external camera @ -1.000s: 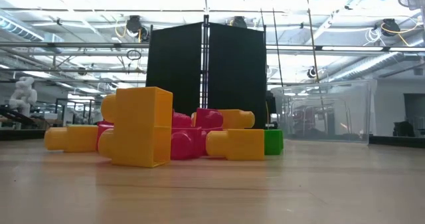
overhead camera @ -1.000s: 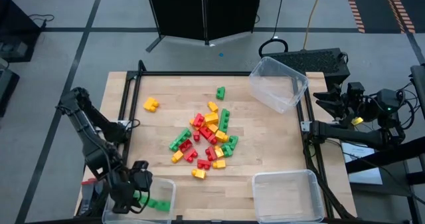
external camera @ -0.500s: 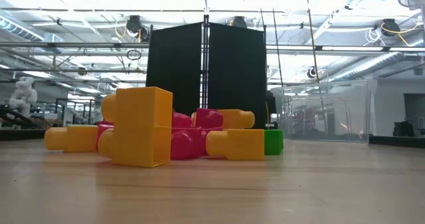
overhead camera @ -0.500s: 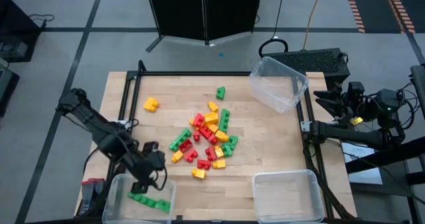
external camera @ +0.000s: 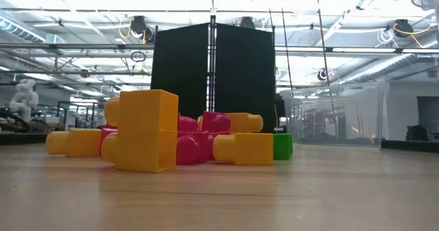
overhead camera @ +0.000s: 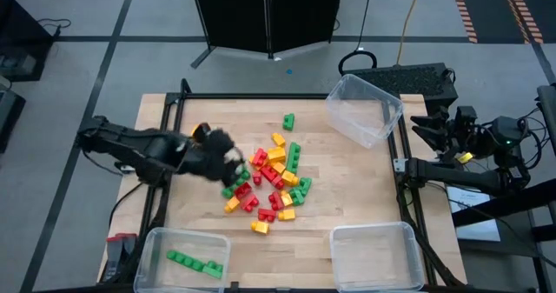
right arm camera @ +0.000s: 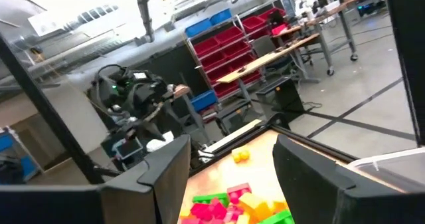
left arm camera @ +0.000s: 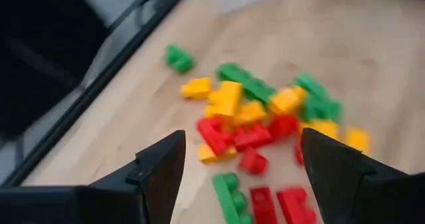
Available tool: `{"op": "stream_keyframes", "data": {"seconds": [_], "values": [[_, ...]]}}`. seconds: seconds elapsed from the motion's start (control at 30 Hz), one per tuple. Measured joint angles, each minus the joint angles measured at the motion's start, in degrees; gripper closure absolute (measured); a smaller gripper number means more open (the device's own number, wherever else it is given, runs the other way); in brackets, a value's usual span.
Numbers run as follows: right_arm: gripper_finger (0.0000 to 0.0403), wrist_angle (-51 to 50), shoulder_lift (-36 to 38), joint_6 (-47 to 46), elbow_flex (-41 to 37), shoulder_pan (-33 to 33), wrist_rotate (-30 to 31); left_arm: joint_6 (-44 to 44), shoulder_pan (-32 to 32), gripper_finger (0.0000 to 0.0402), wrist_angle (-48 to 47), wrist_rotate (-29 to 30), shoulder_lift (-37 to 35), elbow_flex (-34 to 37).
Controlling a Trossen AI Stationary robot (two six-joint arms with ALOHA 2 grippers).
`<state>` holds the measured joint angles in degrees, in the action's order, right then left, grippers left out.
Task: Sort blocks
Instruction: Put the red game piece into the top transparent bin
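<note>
Red, green and yellow-orange blocks lie in a loose pile (overhead camera: 271,180) at mid-table, with one green block (overhead camera: 287,120) apart toward the far edge. In the low view a large yellow block (external camera: 144,130) stands in front of the pile. Three or so green blocks (overhead camera: 195,263) lie in the near-left clear bin. My left gripper (overhead camera: 231,160) hovers open over the pile's left edge; in the left wrist view (left arm camera: 242,136) the blocks show between its fingers, untouched. My right gripper (overhead camera: 430,129) waits open beyond the table's right edge, and its own view (right arm camera: 232,143) shows nothing held.
Three clear bins stand on the table: near-left (overhead camera: 156,241), near-right (overhead camera: 375,256), and one tilted on the far-right corner (overhead camera: 365,109). A black frame (overhead camera: 261,96) rims the table. Bare wood lies between the pile and the near bins.
My left gripper has left the near-left bin and swung fast toward the far edge and the right, reaching the pile's left side. The green blocks stay in that bin. The pile has not moved.
</note>
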<state>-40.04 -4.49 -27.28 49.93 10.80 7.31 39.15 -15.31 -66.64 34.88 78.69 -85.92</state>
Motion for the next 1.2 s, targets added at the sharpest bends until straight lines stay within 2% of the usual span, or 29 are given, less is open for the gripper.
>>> {"op": "stream_keyframes", "data": {"seconds": [0.2,0.3,0.67,1.07,1.2], "values": [[0.0195,-2.2,0.0,0.3,0.0,0.0,1.5,6.6,8.5,0.0142,0.8,0.2,6.3,0.1],[0.0195,-2.8,0.0,0.3,0.0,0.0,2.0,7.5,11.3,0.0142,0.7,-2.1,11.0,0.1],[0.0195,-3.9,0.0,0.5,0.0,0.0,1.9,11.6,16.2,0.0142,0.6,-10.8,24.9,0.1],[0.0195,-5.8,0.0,0.1,0.0,0.0,1.9,13.1,18.3,0.0142,3.7,-14.2,27.0,0.1],[0.0195,-5.7,0.0,0.0,0.0,0.0,1.8,12.8,18.8,0.0142,4.0,-17.3,27.1,0.1]]}}
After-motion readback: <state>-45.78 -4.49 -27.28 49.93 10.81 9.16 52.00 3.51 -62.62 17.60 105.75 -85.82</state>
